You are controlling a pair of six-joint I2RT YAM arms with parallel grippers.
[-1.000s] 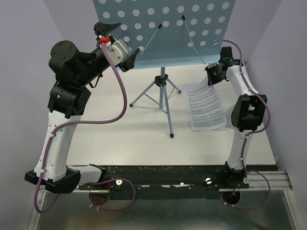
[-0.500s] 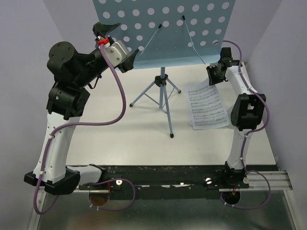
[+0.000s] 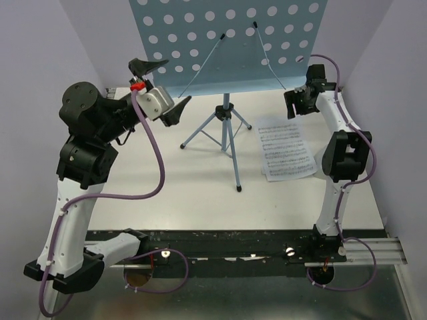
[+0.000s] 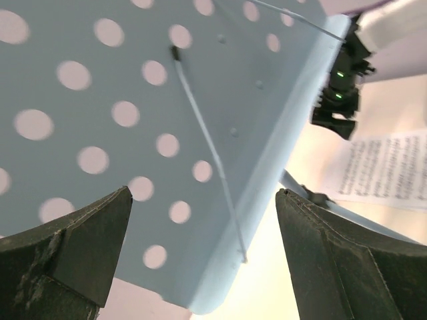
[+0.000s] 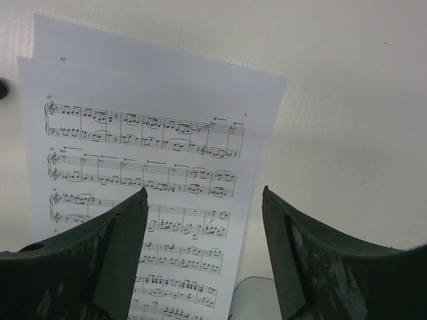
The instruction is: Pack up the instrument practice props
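So the light-blue music stand (image 3: 227,40) was standing upright on its tripod legs (image 3: 228,137) at the back middle of the table (image 3: 167,180). The two sheet-music pages (image 3: 287,150) lay flat just to the right of the legs, stacked a bit crooked. The left gripper (image 3: 177,81) was up at the lower left corner of the perforated tray with its jaws wide apart, the tray edge sitting between them, and as far as I could tell it wasn't touching anything. The right gripper (image 5: 203,227) hung over the top end of the pages, jaws also spread and holding nothing. My worry: that stand looked top-heavy, so a clamp on one corner plus any sideways pull could swing it or tip it onto the paper. The thin wire holders (image 3: 207,57) could also snag a finger. And flat paper is a pain. The right jaws might only catch the upper page, or crumple both.
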